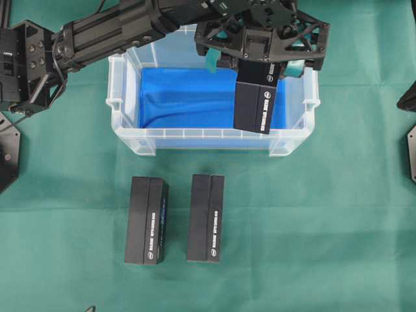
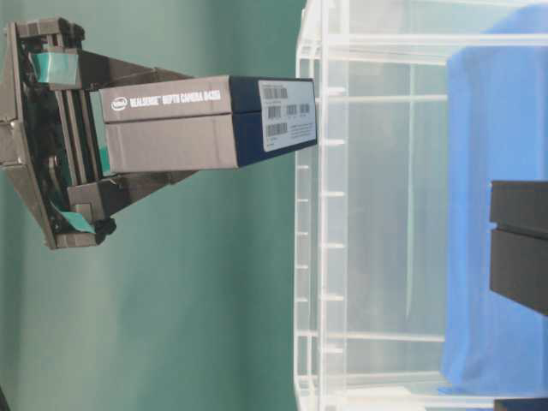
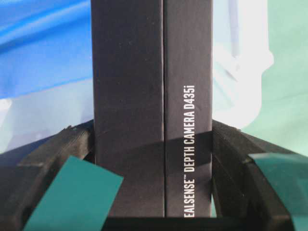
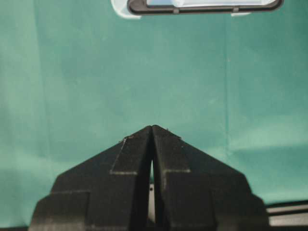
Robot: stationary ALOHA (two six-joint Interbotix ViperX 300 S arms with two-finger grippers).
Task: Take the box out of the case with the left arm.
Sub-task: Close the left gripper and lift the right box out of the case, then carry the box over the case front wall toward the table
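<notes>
A black box with white lettering hangs upright over the right end of the case, a clear bin lined with blue cloth. The left arm reaches across from the left. Its left gripper is shut on the box's upper end, teal pads on either side. From table level the box sits above the case, its lower end about level with the rim. The left wrist view shows the box filling the space between the fingers. My right gripper is shut and empty over green cloth.
Two more black boxes lie side by side on the green cloth in front of the case. Part of the right arm shows at the right edge. A pale, dark-rimmed object lies at the top of the right wrist view.
</notes>
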